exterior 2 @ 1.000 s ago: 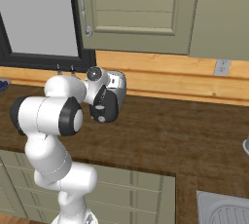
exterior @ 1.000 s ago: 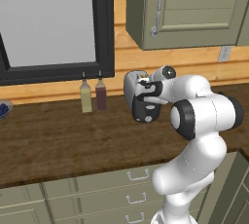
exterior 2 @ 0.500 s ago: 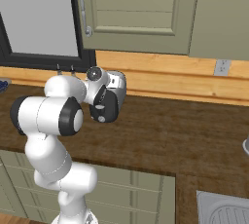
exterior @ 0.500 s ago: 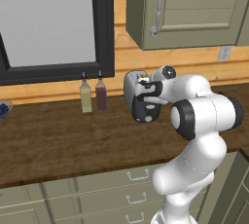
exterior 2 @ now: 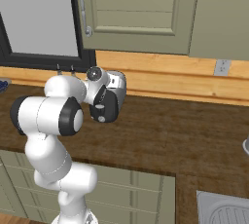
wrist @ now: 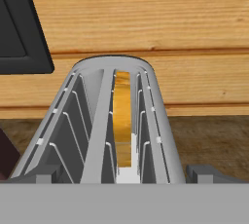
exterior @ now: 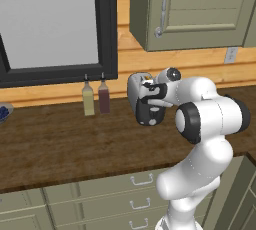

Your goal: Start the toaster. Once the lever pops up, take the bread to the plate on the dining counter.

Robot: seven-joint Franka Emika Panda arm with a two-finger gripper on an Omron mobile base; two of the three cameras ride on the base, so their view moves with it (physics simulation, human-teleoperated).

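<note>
The silver-grey toaster [exterior: 136, 90] stands on the dark wood counter against the wall, its black end panel [exterior: 150, 115] facing the robot. From the hand view I look down along its two slots [wrist: 97, 121]. The bread [wrist: 122, 121] stands on edge in the right slot, a tan slice with its top at the rim. My gripper [wrist: 124, 175] hovers over the near end of the toaster [exterior 2: 116, 81], open, one fingertip on each side of the body and nothing between them. I cannot make out the lever behind my hand. The plate and the dining counter are out of view.
Two small bottles [exterior: 88, 99] [exterior: 103, 96] stand left of the toaster under the black-framed window [exterior: 107, 29]. An olive wall cabinet [exterior: 195, 9] hangs above. A blue object [exterior: 3, 113] lies at the far left, and a sink [exterior 2: 226, 211] is set in at the right.
</note>
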